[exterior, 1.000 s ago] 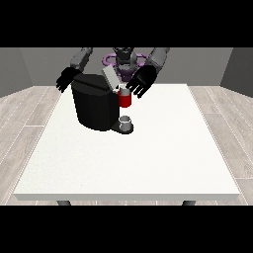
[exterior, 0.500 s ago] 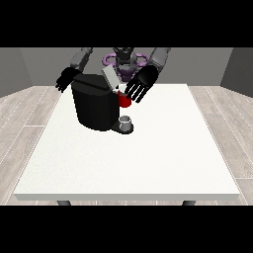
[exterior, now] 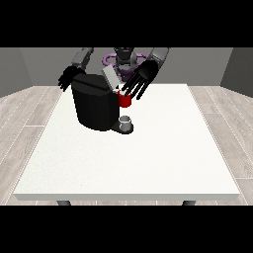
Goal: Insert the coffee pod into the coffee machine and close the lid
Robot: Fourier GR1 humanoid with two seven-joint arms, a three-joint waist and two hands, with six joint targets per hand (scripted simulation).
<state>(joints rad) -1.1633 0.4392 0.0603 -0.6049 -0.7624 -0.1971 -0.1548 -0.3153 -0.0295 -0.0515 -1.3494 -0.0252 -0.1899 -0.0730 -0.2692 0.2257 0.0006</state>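
A black coffee machine (exterior: 96, 105) stands on the white table (exterior: 148, 148) at the back left. Its grey lid (exterior: 111, 77) is raised and tilts back. A red part (exterior: 124, 100) shows at the machine's front, under the lid; I cannot tell if it is the pod or its holder. The hand at the view's right (exterior: 141, 79) hovers over the red part with straight fingers pointing down at it. The hand at the view's left (exterior: 69, 77) hangs behind the machine's far corner, fingers relaxed, holding nothing.
A small grey cup (exterior: 126, 121) sits on the machine's drip base. The robot's torso (exterior: 124, 60) is behind the table's far edge. Bare tabletop spreads to the front and right.
The hand at the view's right has moved left and slightly up, closer over the red part and lid. The other hand has moved slightly right and the machine has not moved.
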